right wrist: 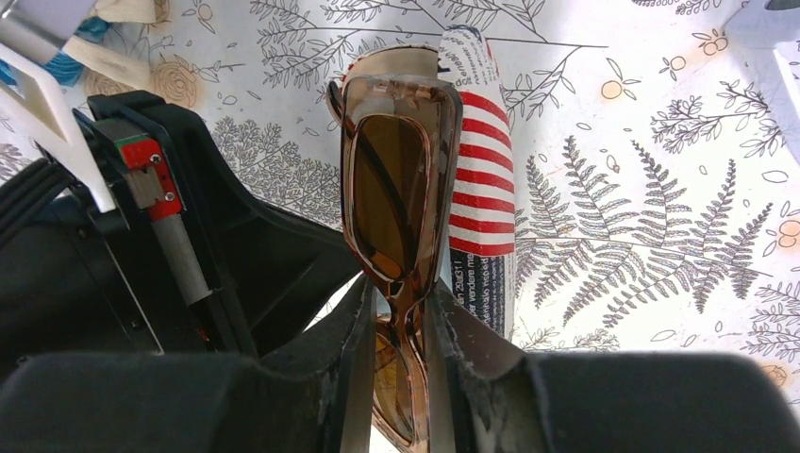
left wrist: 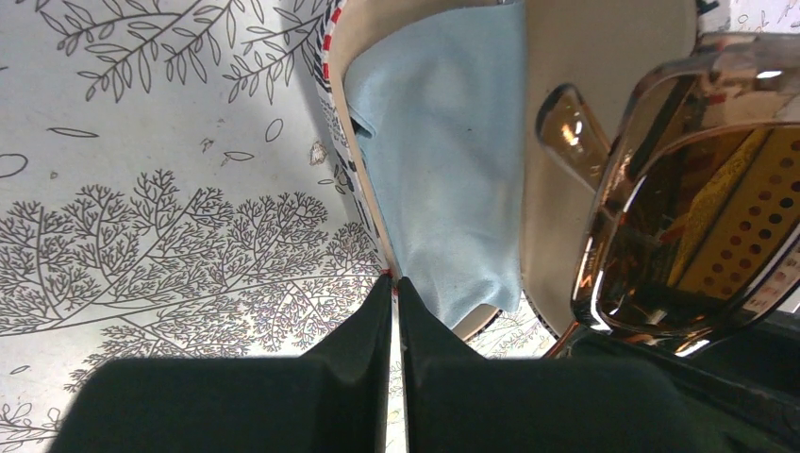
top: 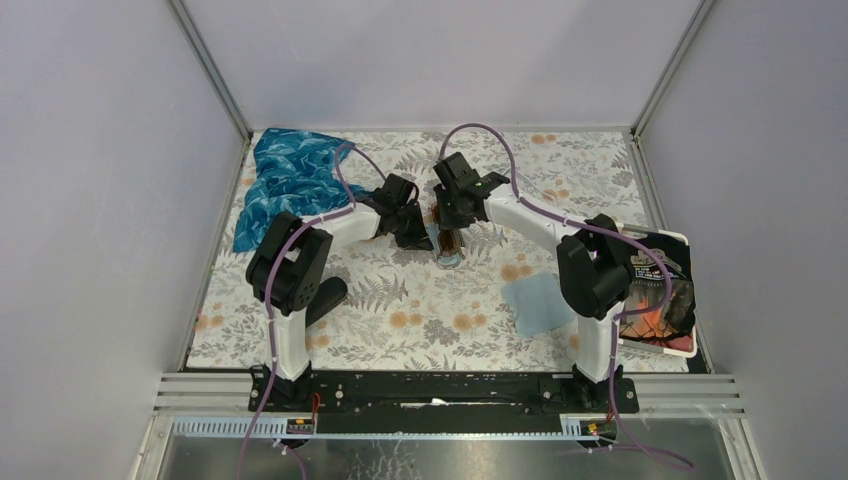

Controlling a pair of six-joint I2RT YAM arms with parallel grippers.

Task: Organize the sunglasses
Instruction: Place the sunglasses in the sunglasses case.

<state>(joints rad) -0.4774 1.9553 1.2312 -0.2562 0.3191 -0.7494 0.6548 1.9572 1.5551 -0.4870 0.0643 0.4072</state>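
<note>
Right gripper (right wrist: 396, 294) clamped on the sunglasses (right wrist: 401, 179) at the bridge, lens projecting ahead over the open striped case (right wrist: 478, 189). Left gripper (left wrist: 394, 283) closed, tips at case rim. Judged: sunglasses not yet seated; insertion, closing outstanding.

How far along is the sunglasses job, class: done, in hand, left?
Done: the striped case is open. In hand: the right end effector grips the sunglasses by the bridge; the left end effector is shut at the case rim. Left: seating them inside, closing the case.
</note>
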